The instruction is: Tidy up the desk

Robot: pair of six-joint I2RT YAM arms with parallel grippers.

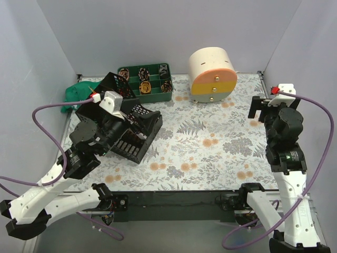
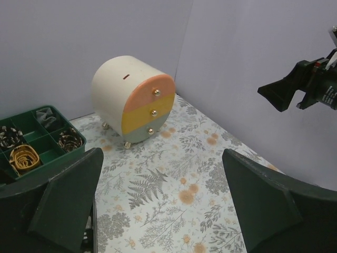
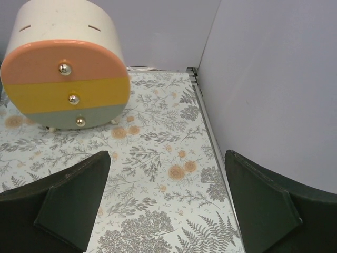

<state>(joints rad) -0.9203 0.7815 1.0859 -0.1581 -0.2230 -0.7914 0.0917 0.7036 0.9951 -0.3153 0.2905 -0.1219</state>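
The desk point(image 1: 210, 153) is a pale floral tabletop with a black front rail. My left gripper point(image 1: 141, 117) hovers at the left over a black wire-mesh rack point(image 1: 134, 139) lying on the desk. In the left wrist view that gripper point(image 2: 168, 211) is open, with only floral desk point(image 2: 174, 174) between its fingers. My right gripper point(image 1: 258, 110) hangs at the right edge, near the side wall. It is open too in the right wrist view point(image 3: 168, 205), with bare desk point(image 3: 158, 158) below it.
A round cream drawer box point(image 1: 212, 74) point(image 2: 134, 97) point(image 3: 66, 63) with pink, yellow and grey-green drawers stands at the back. A green compartment tray point(image 1: 145, 67) point(image 2: 52, 153) holds small items at back left. A green cloth point(image 1: 76, 95) lies in the far left corner.
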